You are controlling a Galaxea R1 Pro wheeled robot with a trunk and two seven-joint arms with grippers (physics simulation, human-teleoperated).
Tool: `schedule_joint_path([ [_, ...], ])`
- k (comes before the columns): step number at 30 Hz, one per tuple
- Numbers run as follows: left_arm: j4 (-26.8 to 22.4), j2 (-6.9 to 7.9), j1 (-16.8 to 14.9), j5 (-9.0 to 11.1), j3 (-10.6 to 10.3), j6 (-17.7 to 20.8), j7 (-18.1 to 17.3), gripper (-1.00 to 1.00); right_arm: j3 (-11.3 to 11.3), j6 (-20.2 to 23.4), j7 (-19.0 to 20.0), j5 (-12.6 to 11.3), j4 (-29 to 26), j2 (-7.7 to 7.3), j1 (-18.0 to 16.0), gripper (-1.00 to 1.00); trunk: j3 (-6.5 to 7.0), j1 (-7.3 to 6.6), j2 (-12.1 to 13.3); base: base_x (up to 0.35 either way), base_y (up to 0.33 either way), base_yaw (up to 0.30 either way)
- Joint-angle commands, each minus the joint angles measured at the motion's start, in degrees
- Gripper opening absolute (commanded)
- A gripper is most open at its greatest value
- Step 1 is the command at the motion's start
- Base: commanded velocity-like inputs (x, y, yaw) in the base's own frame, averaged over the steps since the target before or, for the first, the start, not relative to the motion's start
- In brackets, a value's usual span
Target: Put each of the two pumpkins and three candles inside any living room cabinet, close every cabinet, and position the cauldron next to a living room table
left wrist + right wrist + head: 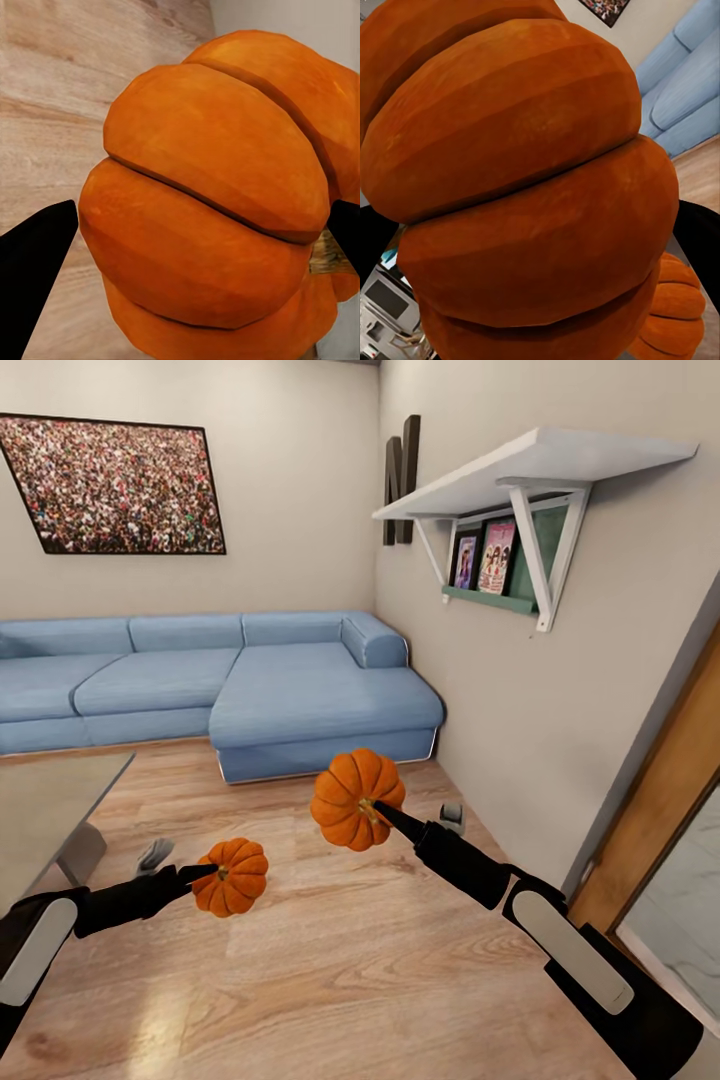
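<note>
We held one pumpkin (232,876) clamped in our left gripper (205,873) at seven o'clock and another pumpkin (356,798) gripped by our right gripper (378,812) at center, above the wooden floor (330,960).

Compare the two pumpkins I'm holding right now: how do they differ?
The left gripper's pumpkin hangs lower and looks smaller in the head view; the right gripper's pumpkin is raised higher and looks bigger. The left one is nearer the glass table, the right one nearer the wall. Both are orange, ribbed, and gripped clear of the floor.
</note>
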Motion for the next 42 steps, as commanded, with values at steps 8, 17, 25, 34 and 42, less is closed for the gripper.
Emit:
schedule_joint_path([
  [8,-0.01,-0.06,-0.04,-0.17,0.06,0.29,-0.23,-1.0,0.08,0.25,0.1,-0.6,0.0,-0.02,-0.03,-1.0,0.63,-1.78,3.2,0.0,0.0,0.0],
  [17,0.02,-0.08,-0.04,-0.18,0.06,0.33,-0.22,-1.0,0.15,0.15,0.33,-0.6,0.06,-0.01,-0.05,-1.0,1.61,-3.75,6.81,0.0,0.0,0.0],
  [25,0.02,-0.08,-0.04,-0.18,-0.04,0.31,-0.22,-1.0,0.16,0.08,0.34,-0.6,0.05,0.02,-0.05,-1.0,3.03,-5.51,10.02,0.0,0.0,0.0],
  [34,0.02,-0.12,-0.04,-0.17,-0.11,0.29,-0.22,-1.0,0.16,0.07,0.53,-0.6,0.01,-0.03,-0.02,-1.0,4.64,-7.49,13.63,0.0,0.0,0.0],
  [42,0.34,-0.13,-0.04,0.03,-0.04,0.36,-0.06,-1.0,0.13,0.07,0.43,-0.6,0.04,-0.1,-0.02,-1.0,6.08,-9.24,16.83,0.0,0.0,0.0],
])
